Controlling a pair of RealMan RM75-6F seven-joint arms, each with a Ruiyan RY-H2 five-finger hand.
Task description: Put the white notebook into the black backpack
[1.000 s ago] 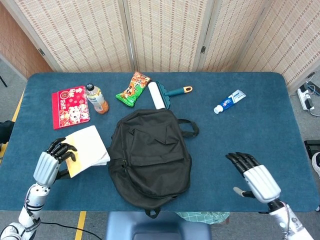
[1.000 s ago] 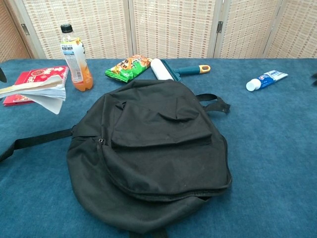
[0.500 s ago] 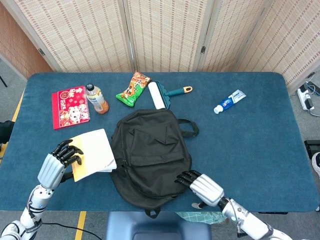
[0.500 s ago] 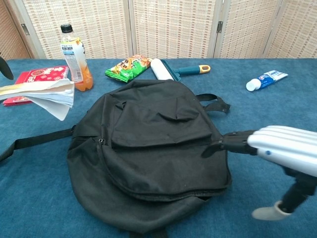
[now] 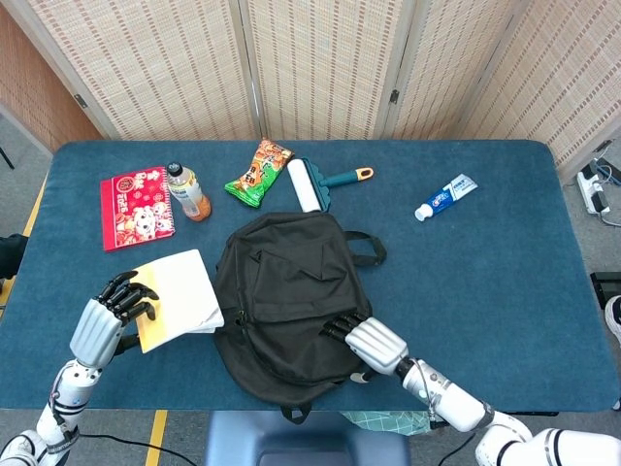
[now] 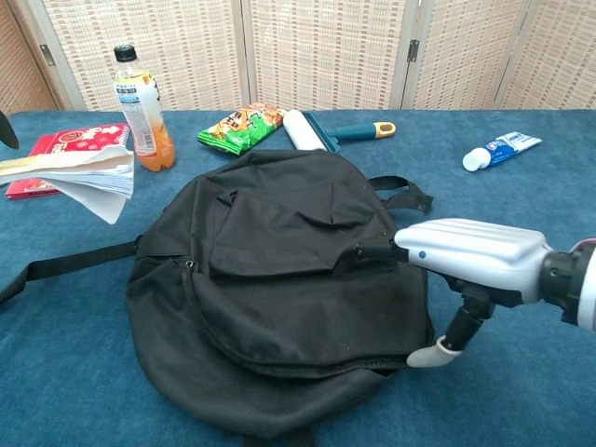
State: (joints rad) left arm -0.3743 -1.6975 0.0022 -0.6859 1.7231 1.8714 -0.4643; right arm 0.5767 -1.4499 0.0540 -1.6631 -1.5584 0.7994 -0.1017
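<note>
The black backpack [image 5: 291, 296] [image 6: 279, 279] lies flat in the middle of the table, unzipped, with its front flap lying loose. My left hand [image 5: 105, 320] holds the white notebook [image 5: 177, 299] [image 6: 79, 177] lifted off the table just left of the backpack, pages drooping. My right hand [image 5: 369, 342] [image 6: 470, 256] lies over the backpack's right edge with its fingers stretched flat onto the fabric and the thumb hanging below. Nothing is gripped by it.
At the back stand a red book [image 5: 136, 208], an orange drink bottle [image 5: 186, 191], a green snack bag [image 5: 259, 173] and a lint roller [image 5: 315, 182]. A toothpaste tube [image 5: 444, 197] lies at the back right. A backpack strap [image 6: 56, 270] trails left.
My right hand came in from the right and pushed further onto the backpack's right side. My left hand carried the notebook slightly toward the backpack, then eased back a little.
</note>
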